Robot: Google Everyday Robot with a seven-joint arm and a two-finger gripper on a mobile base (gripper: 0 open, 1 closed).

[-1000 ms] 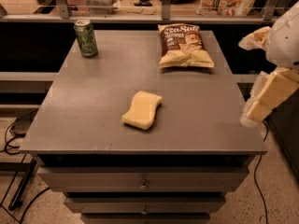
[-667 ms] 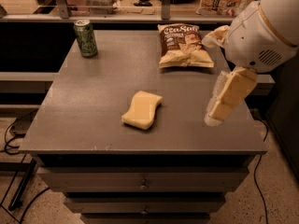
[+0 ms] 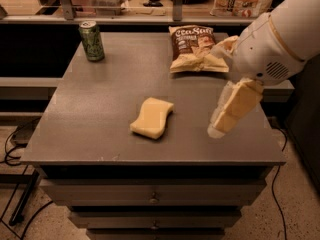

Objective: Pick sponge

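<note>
The sponge (image 3: pixel 152 117), a pale yellow flat foam block with wavy sides, lies on the grey table top (image 3: pixel 100 109) near the front centre. My gripper (image 3: pixel 226 115) hangs from the white arm at the right, above the table's right front part. It is to the right of the sponge and apart from it, with its yellowish blocky fingers (image 3: pixel 235 106) pointing down and left.
A brown-and-cream chip bag (image 3: pixel 195 49) lies at the back right, partly behind the arm. A green can (image 3: pixel 92 40) stands at the back left. The table has drawers below its front edge. Shelves with goods run along the back. Cables lie on the floor at left.
The arm and gripper have swung in from the right edge, leftward over the table and nearer the sponge. The sponge, bag and can have not moved.
</note>
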